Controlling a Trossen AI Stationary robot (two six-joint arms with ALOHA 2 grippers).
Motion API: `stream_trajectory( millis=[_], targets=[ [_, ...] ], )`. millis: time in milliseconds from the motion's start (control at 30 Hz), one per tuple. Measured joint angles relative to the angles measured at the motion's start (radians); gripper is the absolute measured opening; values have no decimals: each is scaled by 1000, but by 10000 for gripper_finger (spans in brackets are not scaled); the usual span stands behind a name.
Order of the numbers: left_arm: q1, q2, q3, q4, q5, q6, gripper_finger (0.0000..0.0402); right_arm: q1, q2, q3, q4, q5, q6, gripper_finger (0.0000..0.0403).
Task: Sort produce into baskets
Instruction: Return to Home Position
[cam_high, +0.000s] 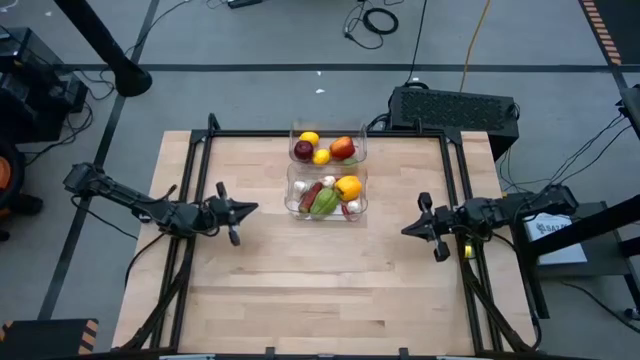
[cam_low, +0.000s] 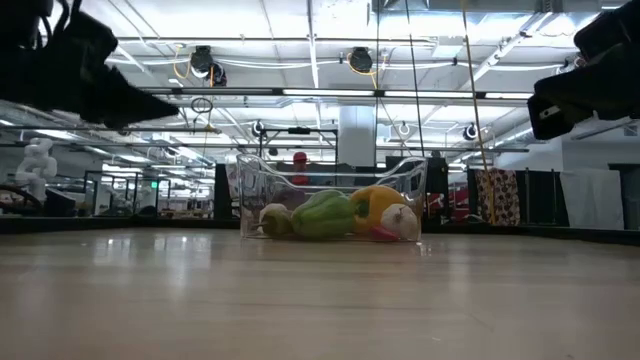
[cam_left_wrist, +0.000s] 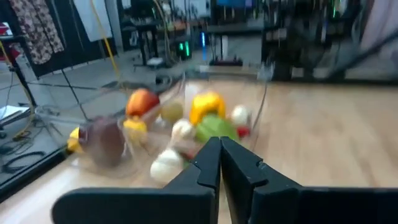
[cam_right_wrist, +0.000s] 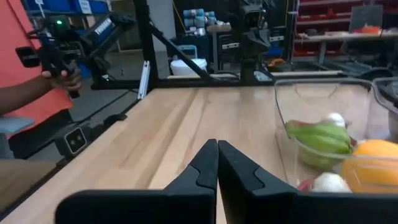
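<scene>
Two clear baskets stand one behind the other at the table's far middle. The far basket (cam_high: 328, 146) holds lemons, a dark red apple and a red apple. The near basket (cam_high: 326, 195) holds a green pepper (cam_high: 324, 202), a yellow pepper (cam_high: 348, 187), garlic bulbs and red pieces. My left gripper (cam_high: 252, 208) hovers shut, left of the near basket, pointing level toward it. My right gripper (cam_high: 406, 230) hovers shut to the basket's right, pointing level at it. Both are empty.
A black box (cam_high: 455, 108) sits just past the table's far right corner. Black rails run along the table's left, right and far edges. A person's hand with a controller (cam_right_wrist: 59, 65) shows beyond the table's near side. Bare wood lies in front of the baskets.
</scene>
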Motion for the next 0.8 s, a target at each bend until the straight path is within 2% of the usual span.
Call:
stream_trajectory(
  millis=[100,233,600,800],
  targets=[
    [0,0,0,90,8,-7,18,0,-27,0,-2,-6,-18,2],
    [0,-1,0,158,68,88,19,0,-58,0,-2,-5,-34,2],
    [137,-1,-1,149,341,66,5,0,-65,0,-1,-2,-52,2],
    [156,-36,-1,163,410,42,5,0,-65,0,-3,-4,-5,2]
  ],
)
